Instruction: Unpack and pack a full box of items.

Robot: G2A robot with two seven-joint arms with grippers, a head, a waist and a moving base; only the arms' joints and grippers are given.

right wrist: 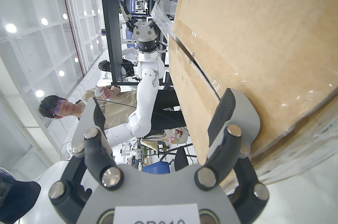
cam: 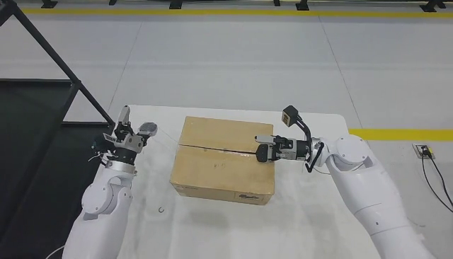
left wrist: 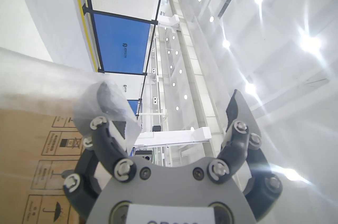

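Observation:
A closed brown cardboard box [cam: 223, 158] stands in the middle of the white table [cam: 318, 209], a dark seam running across its top flaps. My right gripper [cam: 260, 149] lies over the seam's right end and is open. In the right wrist view, one finger [right wrist: 224, 114] of my right gripper [right wrist: 159, 101] rests on the box [right wrist: 250, 37] top beside the seam. My left gripper [cam: 136, 121] is raised off the box's left side, open and pointing up. A strip of clear tape [left wrist: 111, 106] clings to one finger of my left gripper [left wrist: 170, 93] and trails toward the box [left wrist: 26, 156]. The tape [right wrist: 162, 12] hangs off the box's left side.
A small dark ring [cam: 162, 209] lies on the table near the box's front left corner. A black metal frame [cam: 42, 54] stands off the table's left side. Bare table surface lies in front of the box and to its right.

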